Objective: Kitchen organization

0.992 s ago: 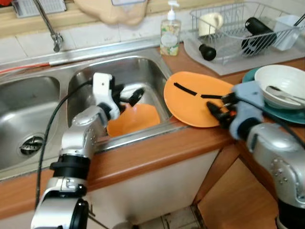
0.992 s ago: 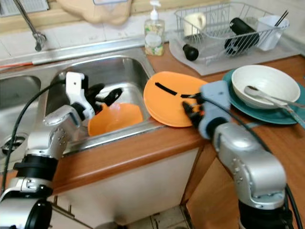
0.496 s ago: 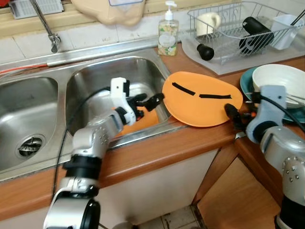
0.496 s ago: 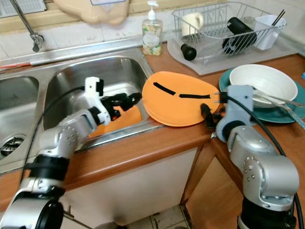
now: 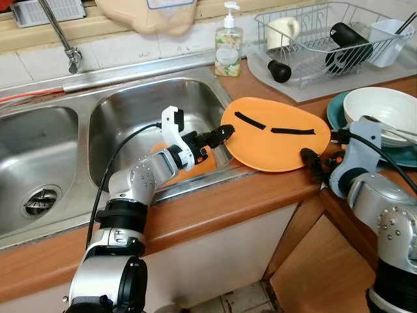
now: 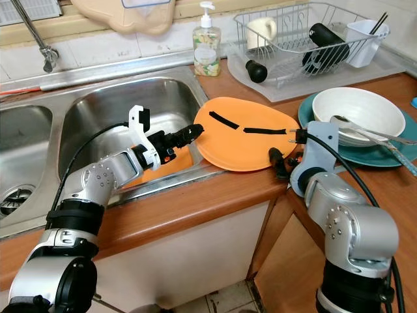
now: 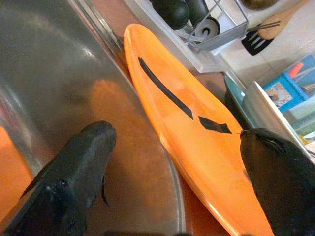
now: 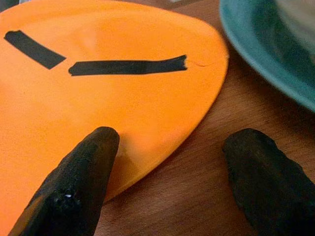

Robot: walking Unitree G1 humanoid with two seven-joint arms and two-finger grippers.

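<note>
Pincers: left pincer [image 5: 218, 135] reaches from over the sink toward the near-left rim of the orange plate, fingers parted, holding nothing; right pincer [image 8: 170, 169] sits at the plate's right edge, fingers spread wide, one low over the rim and one over bare wood, gripping nothing.
Sink [image 5: 124, 107]: steel double basin; a second orange plate [image 6: 176, 163] lies in the right-hand bowl, under the left arm.
Surface [image 5: 215, 208]: wooden counter carrying the dish rack [image 5: 326, 39], the soap bottle [image 5: 226, 40] and a white bowl [image 5: 381, 114] stacked on a teal plate [image 6: 365, 153].
Orange plate [image 5: 277, 134]: lies partly on the surface, its left edge overhanging the sink; two strips of black tape across its face.
Handling: likely light, stiff plastic, smooth and a bit slippery, and shallow, so a pinch across the thin rim is the hold; the overhanging left edge gives the clearest room under it.
Change: half a second ago the left pincer was further back over the sink; it has now advanced to the plate's rim. The right pincer has drawn back slightly. The plate itself has not moved.
</note>
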